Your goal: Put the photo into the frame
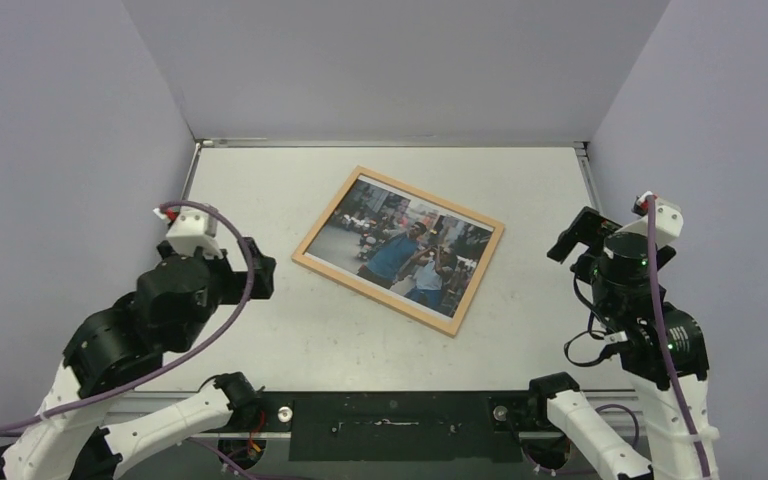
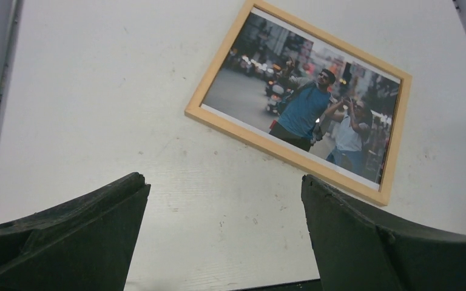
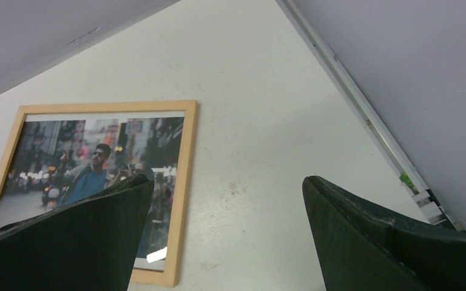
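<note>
Top view: the photo (image 1: 400,250) lies inside the frame (image 1: 299,258), flat and skewed mid-table (image 1: 260,340), toward the far edge. The insertion looks finished (seating can't be judged). The left gripper (image 1: 257,268) hangs near the left edge and the right gripper (image 1: 572,236) near the right edge, both arms folded.

Left wrist: fingers (image 2: 85,230) spread wide, empty.

Right wrist: fingers (image 3: 376,236) likewise parted, holding nothing. Next move, I'd judge, is only staying clear.

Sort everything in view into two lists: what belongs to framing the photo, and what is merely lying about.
Belongs to the job: the photo, lying inside the frame; the left gripper and the right gripper, both open and empty.
Lying about: nothing visible, only the table underneath.
</note>
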`<state>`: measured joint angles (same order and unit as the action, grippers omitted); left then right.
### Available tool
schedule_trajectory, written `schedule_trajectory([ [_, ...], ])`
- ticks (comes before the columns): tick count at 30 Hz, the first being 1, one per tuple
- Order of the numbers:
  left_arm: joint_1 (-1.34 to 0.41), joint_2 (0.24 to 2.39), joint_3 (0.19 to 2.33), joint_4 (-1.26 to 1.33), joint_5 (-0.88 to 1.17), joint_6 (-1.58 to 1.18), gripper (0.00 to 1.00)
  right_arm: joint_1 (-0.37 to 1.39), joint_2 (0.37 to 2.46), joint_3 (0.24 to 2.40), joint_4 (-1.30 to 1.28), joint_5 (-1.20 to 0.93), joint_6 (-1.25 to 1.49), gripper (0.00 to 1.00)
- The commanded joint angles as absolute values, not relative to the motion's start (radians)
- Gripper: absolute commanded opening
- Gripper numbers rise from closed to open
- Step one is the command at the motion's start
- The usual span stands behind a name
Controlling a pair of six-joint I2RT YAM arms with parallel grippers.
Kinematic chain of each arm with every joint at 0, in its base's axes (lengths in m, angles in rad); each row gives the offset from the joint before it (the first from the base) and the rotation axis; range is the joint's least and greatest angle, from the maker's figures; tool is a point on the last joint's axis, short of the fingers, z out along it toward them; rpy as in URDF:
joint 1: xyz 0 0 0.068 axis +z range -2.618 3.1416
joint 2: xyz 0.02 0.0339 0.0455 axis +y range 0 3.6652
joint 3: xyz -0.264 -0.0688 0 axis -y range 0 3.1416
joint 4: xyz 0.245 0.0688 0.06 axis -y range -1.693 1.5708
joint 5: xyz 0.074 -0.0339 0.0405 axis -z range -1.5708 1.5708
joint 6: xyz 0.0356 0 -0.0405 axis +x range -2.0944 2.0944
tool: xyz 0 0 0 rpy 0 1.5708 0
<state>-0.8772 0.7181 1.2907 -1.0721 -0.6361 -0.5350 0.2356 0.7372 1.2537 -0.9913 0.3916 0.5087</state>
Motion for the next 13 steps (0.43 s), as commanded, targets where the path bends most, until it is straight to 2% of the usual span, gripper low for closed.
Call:
schedule_trajectory([
  [1, -0.876, 0.693, 1.421, -1.219, -0.742, -0.498, 0.97, 0.238, 0.696, 1.308, -1.055, 0.477, 0.454, 1.0],
  [7, -0.874, 0.669, 1.493, -1.267, -0.789, -0.46, 0.97, 0.238, 0.686, 1.361, -1.039, 0.504, 0.398, 1.0],
  [13, -0.871, 0.629, 1.462, -1.198, -0.825, -0.402, 0.97, 0.238, 0.683, 1.385, -1.03, 0.522, 0.374, 1.0],
])
